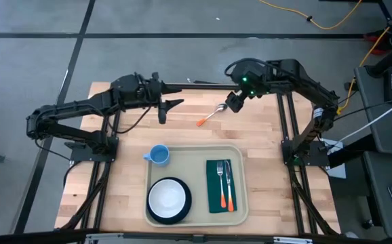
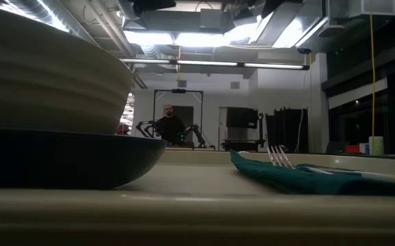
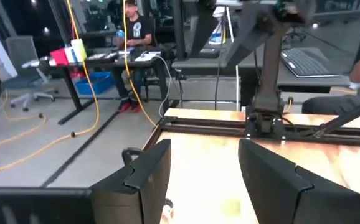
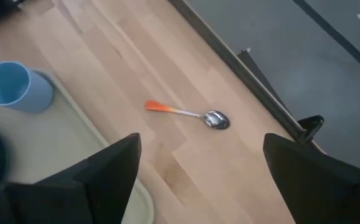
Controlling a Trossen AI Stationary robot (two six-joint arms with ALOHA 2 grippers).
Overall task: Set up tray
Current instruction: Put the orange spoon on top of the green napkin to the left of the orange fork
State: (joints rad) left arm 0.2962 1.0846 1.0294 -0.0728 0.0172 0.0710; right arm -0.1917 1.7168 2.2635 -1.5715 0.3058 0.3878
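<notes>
The beige tray [image 1: 196, 152] lies on the near half of the wooden table. On it are a white bowl [image 1: 168, 197] on a dark plate, and a green napkin [image 1: 221, 185] carrying a fork and an orange-handled knife. A blue cup [image 1: 159, 155] stands at its far left corner. An orange-handled spoon [image 1: 211, 115] lies flat on the bare wood beyond the tray. My right gripper [image 1: 231, 102] hovers open above the spoon's bowl end; the right wrist view shows the spoon [image 4: 189, 114] ahead of its spread fingers [image 4: 108, 171]. My left gripper [image 1: 167, 108] is open to the spoon's left.
Bare wood [image 1: 125, 176] lies left of the tray and along the far edge around the spoon. Dark arm frames [image 1: 287, 146] stand at the table's left and right sides. In the low view the bowl [image 2: 47, 82] and napkin [image 2: 300, 174] fill the foreground; a person [image 2: 169, 123] sits far behind.
</notes>
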